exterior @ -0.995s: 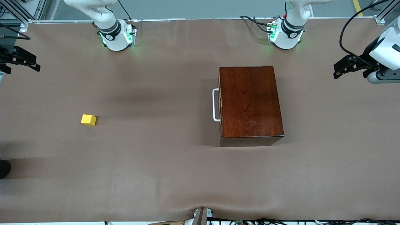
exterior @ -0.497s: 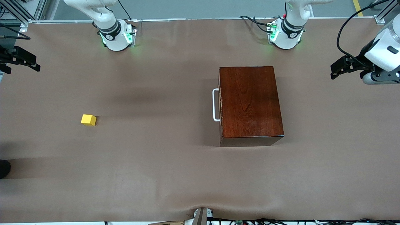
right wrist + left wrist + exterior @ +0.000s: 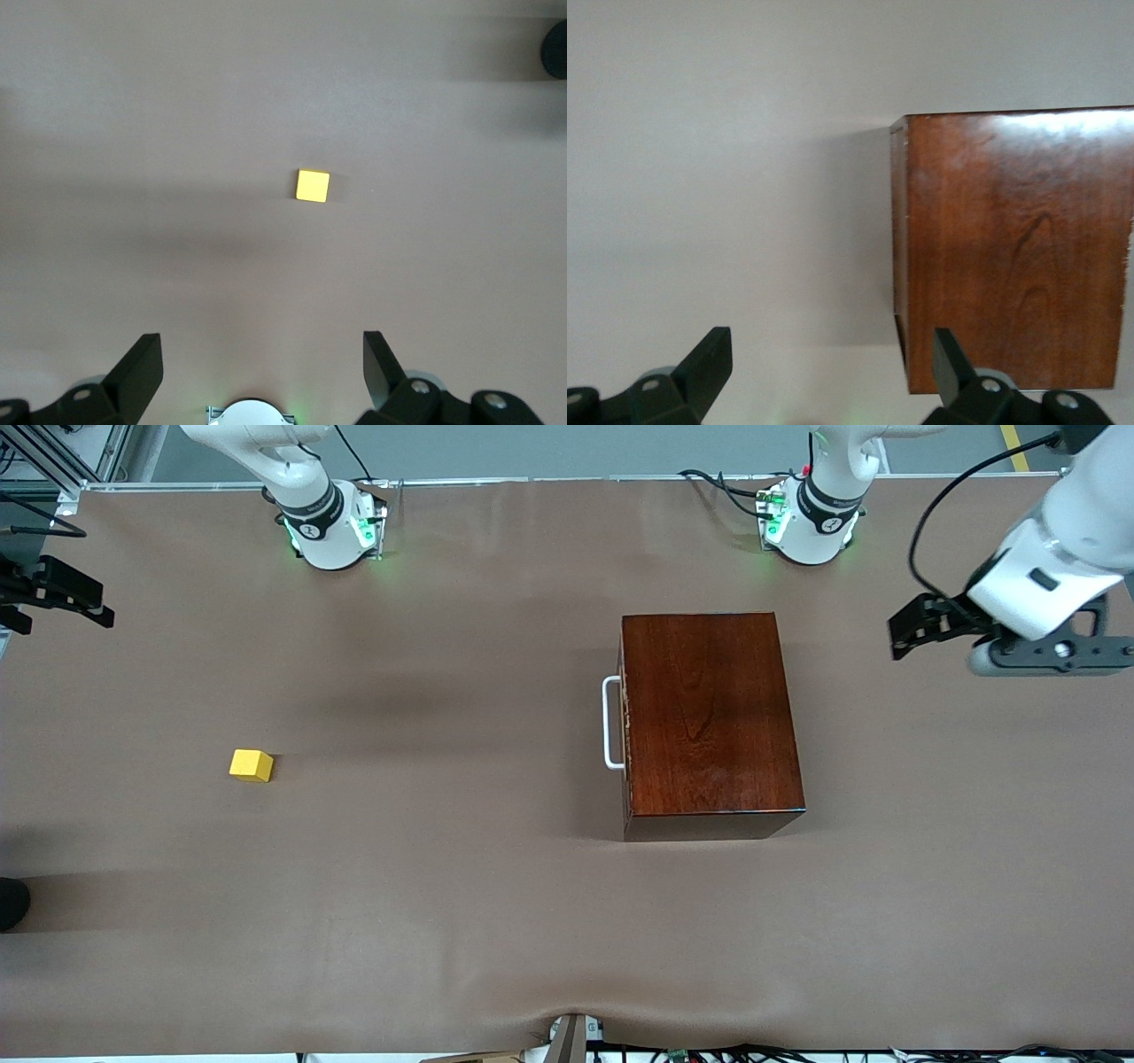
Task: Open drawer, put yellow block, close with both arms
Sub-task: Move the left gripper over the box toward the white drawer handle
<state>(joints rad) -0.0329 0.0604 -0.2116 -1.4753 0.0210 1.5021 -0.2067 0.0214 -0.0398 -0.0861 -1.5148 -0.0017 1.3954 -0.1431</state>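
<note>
Drawer (image 3: 625, 722) shut; yellow block (image 3: 252, 765) on table (image 3: 443, 912).

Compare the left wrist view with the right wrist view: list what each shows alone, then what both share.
Only the left wrist view: the dark wooden box, seen from above, with the left hand open over the table beside it.
Only the right wrist view: the yellow block alone on the table, with the right hand open.
Both: the brown table cover.

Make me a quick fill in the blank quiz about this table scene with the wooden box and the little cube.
1. The drawer of the wooden box is ____.
2. The colour of the block on the table is ____.
3. The left gripper has its fingers ____.
4. The right gripper holds ____.

Missing words: shut; yellow; open; nothing
</note>
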